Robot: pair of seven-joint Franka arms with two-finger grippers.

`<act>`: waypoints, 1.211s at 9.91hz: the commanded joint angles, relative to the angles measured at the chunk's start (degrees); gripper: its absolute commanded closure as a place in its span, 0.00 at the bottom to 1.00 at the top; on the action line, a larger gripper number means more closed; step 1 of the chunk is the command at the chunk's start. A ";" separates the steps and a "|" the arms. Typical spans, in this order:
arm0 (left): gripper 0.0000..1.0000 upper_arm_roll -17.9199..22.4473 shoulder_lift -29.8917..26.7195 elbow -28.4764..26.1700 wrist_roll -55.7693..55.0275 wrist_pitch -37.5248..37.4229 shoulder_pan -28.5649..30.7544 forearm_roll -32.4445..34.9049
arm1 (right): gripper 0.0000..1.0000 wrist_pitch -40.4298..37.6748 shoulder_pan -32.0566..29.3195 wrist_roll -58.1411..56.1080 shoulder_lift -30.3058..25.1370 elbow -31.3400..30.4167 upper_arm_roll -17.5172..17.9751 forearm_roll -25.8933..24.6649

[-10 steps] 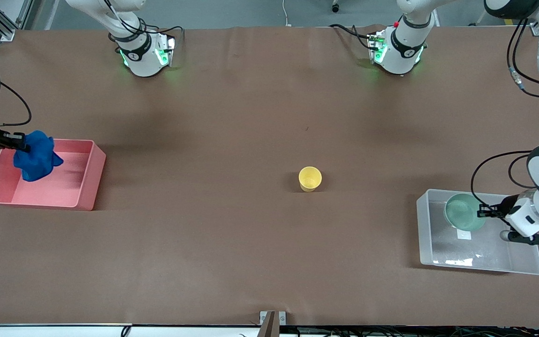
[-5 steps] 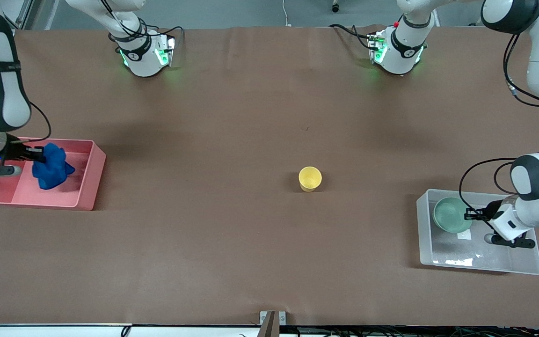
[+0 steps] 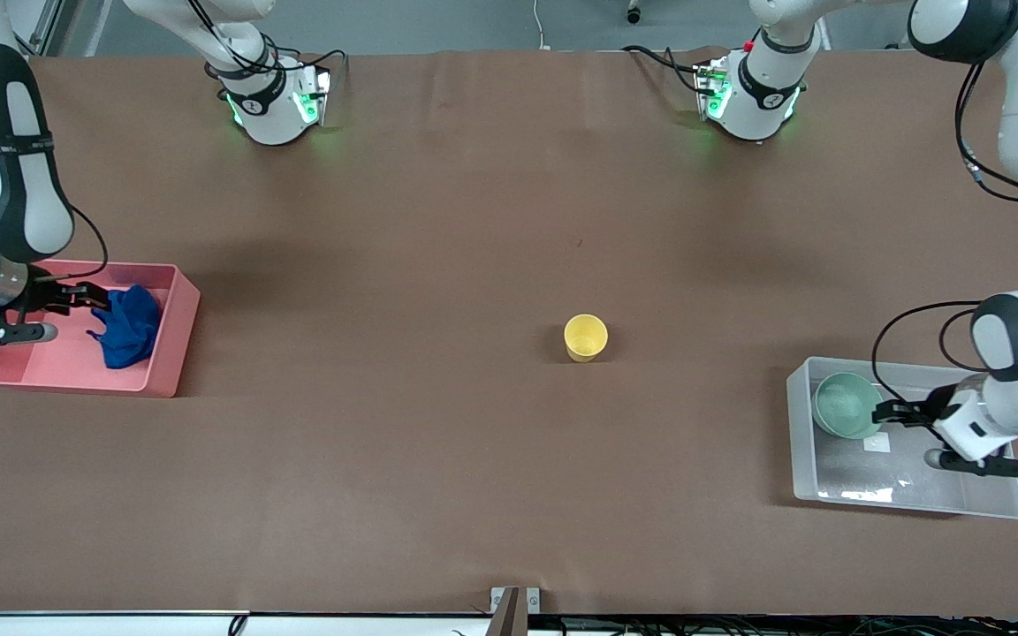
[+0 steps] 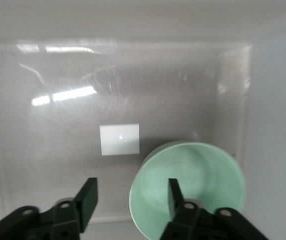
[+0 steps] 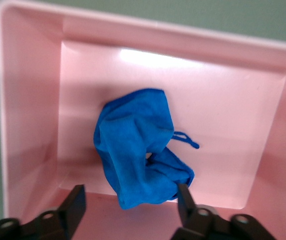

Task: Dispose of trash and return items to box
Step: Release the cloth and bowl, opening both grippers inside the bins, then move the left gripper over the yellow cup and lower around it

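Observation:
The blue cloth point(image 3: 127, 325) lies loose in the pink bin point(image 3: 169, 349); it also shows in the right wrist view point(image 5: 138, 150). My right gripper point(image 3: 98, 300) point(image 5: 130, 199) is open and empty just over the cloth, inside the bin. The mint-green bowl point(image 3: 845, 405) point(image 4: 192, 180) sits in the clear box point(image 3: 907, 507), in the corner toward the right arm's end. My left gripper point(image 3: 882, 412) point(image 4: 130, 197) is open, its fingers straddling the bowl's rim. The yellow cup point(image 3: 585, 336) stands upright alone on the table's middle.
The box's floor carries a small white label point(image 4: 119, 139), beside the bowl. The pink bin's walls point(image 5: 30, 110) surround the right gripper. Both arm bases stand along the table's edge farthest from the front camera. Brown table lies open around the cup.
The right gripper lowered the cloth into the pink bin and let it go. The left gripper lowered the bowl into the clear box and opened.

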 commanded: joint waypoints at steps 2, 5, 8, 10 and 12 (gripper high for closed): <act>0.00 0.08 -8.42 -1.76 -16.84 -6.90 -11.09 0.81 | 0.00 -20.72 0.33 8.55 -3.09 15.47 1.01 1.01; 0.00 -1.77 -9.22 -3.60 -36.70 -9.91 -22.78 0.89 | 0.00 -32.28 -0.81 24.88 -8.08 24.83 8.80 1.01; 0.00 -1.77 -9.31 -13.32 -50.69 2.26 -31.50 0.98 | 0.00 -36.95 -2.40 32.73 -16.17 24.92 14.80 0.93; 0.01 -1.68 -8.70 -20.19 -57.30 11.86 -35.73 1.42 | 0.00 -45.43 -2.22 33.20 -17.24 30.08 15.34 0.32; 0.04 -1.94 -8.78 -22.85 -61.09 12.78 -36.09 4.31 | 0.00 -45.84 -2.22 33.20 -17.07 30.90 17.01 0.31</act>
